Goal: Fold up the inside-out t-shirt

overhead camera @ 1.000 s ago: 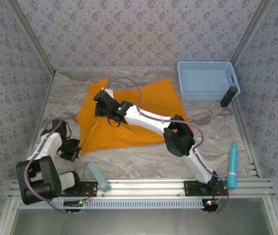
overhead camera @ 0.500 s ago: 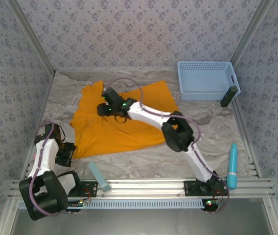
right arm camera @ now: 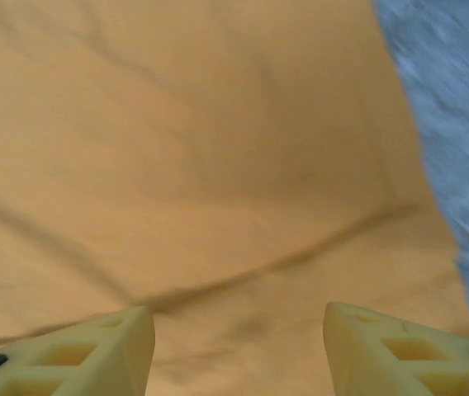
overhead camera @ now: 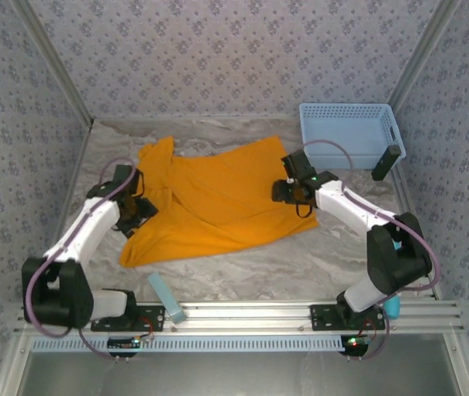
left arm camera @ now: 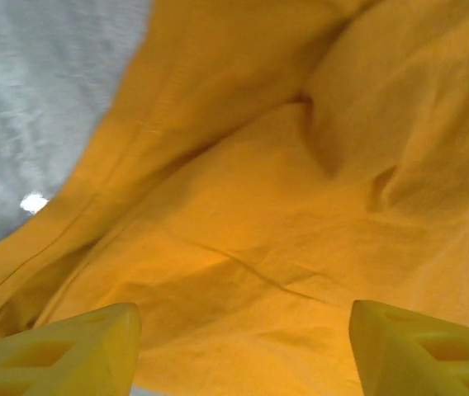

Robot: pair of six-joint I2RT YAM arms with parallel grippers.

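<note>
The inside-out t-shirt lies spread and rumpled on the marbled grey table, left of centre, with one sleeve pointing toward the back-left corner. The left hand sits over the shirt's left edge and the right hand over its right edge, one at either side of the cloth. From the left wrist, the two yellow fingers stand well apart with nothing between them. Below them lie wrinkled orange fabric and a stitched hem, with a strip of bare table at the upper left. From the right wrist the fingers are likewise parted and empty above smoother cloth crossed by a few creases, and the shirt's edge runs down the right side. Whether either hand touches the cloth I cannot tell. A light blue basket stands at the back right, clear of the shirt, with a dark object by its right corner. A pale blue block lies near the front rail — a teal tube at front right.
</note>
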